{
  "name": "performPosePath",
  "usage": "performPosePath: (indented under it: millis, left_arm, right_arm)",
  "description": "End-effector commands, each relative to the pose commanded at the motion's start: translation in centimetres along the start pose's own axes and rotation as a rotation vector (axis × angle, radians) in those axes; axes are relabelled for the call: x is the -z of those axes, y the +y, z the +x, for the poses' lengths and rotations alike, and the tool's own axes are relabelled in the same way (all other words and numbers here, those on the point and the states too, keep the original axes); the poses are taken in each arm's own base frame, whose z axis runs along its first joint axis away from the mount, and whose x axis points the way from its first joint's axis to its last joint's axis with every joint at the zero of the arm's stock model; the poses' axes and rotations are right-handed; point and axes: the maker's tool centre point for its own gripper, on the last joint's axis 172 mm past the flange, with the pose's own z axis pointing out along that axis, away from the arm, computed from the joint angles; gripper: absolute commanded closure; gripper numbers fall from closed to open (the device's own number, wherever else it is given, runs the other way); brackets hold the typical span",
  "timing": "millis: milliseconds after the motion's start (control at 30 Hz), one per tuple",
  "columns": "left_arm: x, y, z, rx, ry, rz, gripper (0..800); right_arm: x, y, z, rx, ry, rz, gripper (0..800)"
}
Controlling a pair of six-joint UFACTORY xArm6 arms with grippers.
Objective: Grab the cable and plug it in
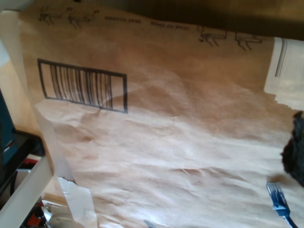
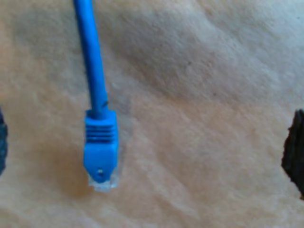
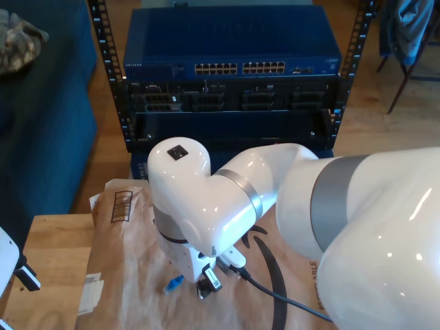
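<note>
On the brown paper [image 2: 199,95] covering the table lies the cable [image 2: 92,61], flat, its plug [image 2: 100,152] between the two dark fingertips [image 2: 295,152] of my second gripper [image 2: 149,152], nearer the nine-o'clock one. In the second wrist view the cable's long axis runs from twelve o'clock down to six, crosswise to the line joining the fingertips; the clear tip points to six. The jaws stand wide apart, touching nothing. In the exterior view the plug [image 3: 173,282] shows at about nine o'clock of the white arm's [image 3: 206,206] wrist, with the blue network switch [image 3: 230,48] on the rack at twelve, well apart. My second gripper is judged the nearer. The first wrist view catches a plug [image 1: 278,197] far off; my first gripper is open.
</note>
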Motion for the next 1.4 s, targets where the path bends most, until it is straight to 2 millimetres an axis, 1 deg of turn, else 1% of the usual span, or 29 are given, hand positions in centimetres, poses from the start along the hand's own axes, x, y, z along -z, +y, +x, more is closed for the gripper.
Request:
performPosePath:
  millis: [100,200,367,500,533,567,600,700,767,867,900,967,1000,1067,1100,1167,1267,1300,1367,1400]
  left_arm:
    - [-0.1,0.0,0.0,0.0,-0.001,0.001,0]
    - [-0.1,0.0,0.0,-0.001,-0.001,0.001,0]
    - [-0.2,0.0,0.0,0.0,-0.002,0.004,0]
    - [-0.3,0.0,0.0,0.0,-0.003,0.007,0]
    - [-0.3,0.0,0.0,0.0,-0.003,0.007,0]
    - [-0.3,0.0,0.1,0.0,-0.002,0.005,0]
    - [-0.3,0.0,0.1,0.0,-0.003,0.007,0]
    - [-0.4,0.0,0.1,0.003,-0.006,0.012,0]
    - [-0.4,0.0,0.1,0.002,-0.004,0.013,0]
    - [-0.5,0.0,0.1,0.002,-0.005,0.014,0]
    - [-0.5,0.0,0.1,0.002,-0.006,0.014,0]
    - [-0.5,0.0,0.1,0.002,-0.005,0.014,0]
    - [-0.5,0.0,0.1,0.002,-0.005,0.014,0]
    - [-0.5,0.0,0.1,0.002,-0.005,0.014,0]
    - [-0.5,0.0,0.1,0.002,-0.005,0.014,0]
    - [-0.5,0.0,0.1,0.002,-0.005,0.014,0]
    - [-0.4,0.0,0.1,0.002,-0.006,0.012,0]
    - [-0.4,0.1,0.1,0.001,-0.004,0.011,0]
    - [-0.4,0.2,-0.5,-0.021,0.004,0.017,0]
    - [-0.4,0.3,-0.9,-0.031,0.011,0.02,0]
  right_arm:
    - [-1.3,0.2,0.2,-0.001,0.005,-0.024,19]
    - [-2.0,-0.2,0.5,-0.004,0.007,-0.024,27]
    - [-1.8,-0.7,1.7,-0.03,0.006,-0.014,45]
    - [-2.1,-0.5,2.4,-0.046,0.007,-0.021,61]
    - [-2.4,-0.4,2.4,-0.046,0.007,-0.027,101]
    - [-2.5,-0.4,2.4,-0.046,0.008,-0.029,124]
    - [-2.6,-0.4,2.4,-0.046,0.008,-0.03,128]
    - [-2.5,-0.4,2.3,-0.045,0.007,-0.029,179]
    - [-2.6,-0.5,2.4,-0.047,0.007,-0.029,253]
    - [-2.7,-0.6,2.4,-0.049,0.006,-0.02,429]
    - [-2.8,-0.5,2.3,-0.048,0.005,-0.021,456]
    - [-2.8,-0.5,2.4,-0.045,0.006,-0.021,538]
    - [-2.8,-0.5,2.3,-0.047,0.005,-0.02,587]
    - [-2.7,-0.6,2.4,-0.05,0.004,-0.017,713]
    - [-2.6,-0.8,2.4,-0.05,0.004,-0.009,745]
    - [-2.6,-1.0,2.5,-0.053,0.003,-0.001,771]
    - [-2.3,-1.2,3.0,-0.072,0.0,0.003,774]
    - [-2.0,-1.3,3.5,-0.086,-0.001,0.01,774]
    - [0.0,-1.7,4.6,-0.142,-0.006,0.042,773]
    - [0.7,-1.3,5.6,-0.178,-0.007,0.053,774]
